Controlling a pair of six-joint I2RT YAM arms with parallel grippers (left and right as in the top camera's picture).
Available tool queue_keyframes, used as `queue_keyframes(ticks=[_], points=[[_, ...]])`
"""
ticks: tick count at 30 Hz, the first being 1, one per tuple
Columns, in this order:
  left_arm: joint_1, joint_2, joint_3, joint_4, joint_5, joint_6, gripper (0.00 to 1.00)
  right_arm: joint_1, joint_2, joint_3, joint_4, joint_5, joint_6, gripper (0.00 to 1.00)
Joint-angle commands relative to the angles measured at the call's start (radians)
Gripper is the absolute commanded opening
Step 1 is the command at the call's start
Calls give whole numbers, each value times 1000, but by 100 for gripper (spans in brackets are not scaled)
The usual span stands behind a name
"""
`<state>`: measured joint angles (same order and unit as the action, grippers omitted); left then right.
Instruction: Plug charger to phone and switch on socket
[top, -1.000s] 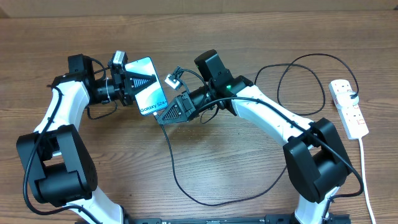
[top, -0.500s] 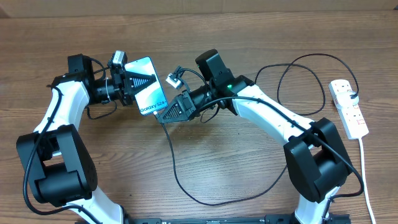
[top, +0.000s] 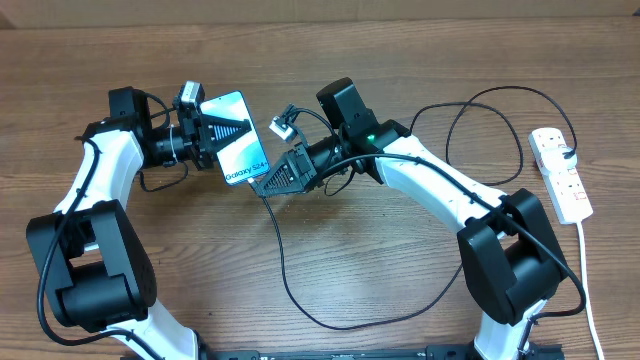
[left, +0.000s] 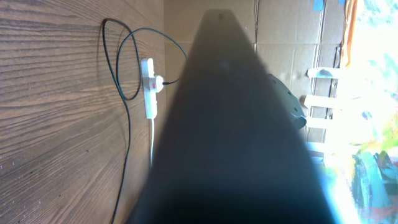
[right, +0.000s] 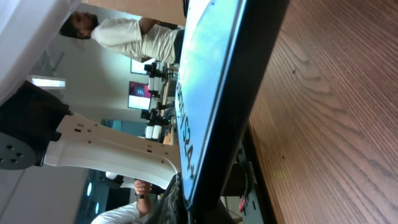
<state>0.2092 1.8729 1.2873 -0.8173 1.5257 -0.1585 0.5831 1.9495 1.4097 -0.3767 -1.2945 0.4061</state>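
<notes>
Little has changed over the last second. The right arm's wrist has shifted a touch to the right, and the slack of the charger (top: 283, 275) just below it has bent into a slightly different curve. The phone (top: 247, 157) has not moved. That suggests fine alignment of the plug with the port, with the plug not yet clearly seated.

The left gripper (top: 232, 130) is clamped on the phone, holding it raised and tilted in the upper left of the frame. That arm is bent with its wrist pointing right. The right gripper (top: 268, 186) is closed, apparently on the charger's plug end, though the tip itself is hidden. It presses against the phone's lower end, with the forearm stretched left across the centre.

The socket (top: 560, 175) lies at the far right edge, untouched, close beside the right arm's elbow.
</notes>
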Motion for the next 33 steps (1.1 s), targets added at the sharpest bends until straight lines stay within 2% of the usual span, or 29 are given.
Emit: queue_keyframes(ticks=[1, 6, 27, 33], points=[[-3, -29, 11, -4, 36, -14, 4, -16, -22, -2, 31, 30, 67, 4], [-3, -29, 11, -5, 27, -14, 4, -14, -22, -2, 66, 68, 198, 4], [-2, -29, 11, -5, -18, -13, 4, -22, -22, -2, 85, 135, 254, 4], [-2, -29, 11, -5, -18, -14, 4, -6, -22, -2, 99, 224, 316, 4]])
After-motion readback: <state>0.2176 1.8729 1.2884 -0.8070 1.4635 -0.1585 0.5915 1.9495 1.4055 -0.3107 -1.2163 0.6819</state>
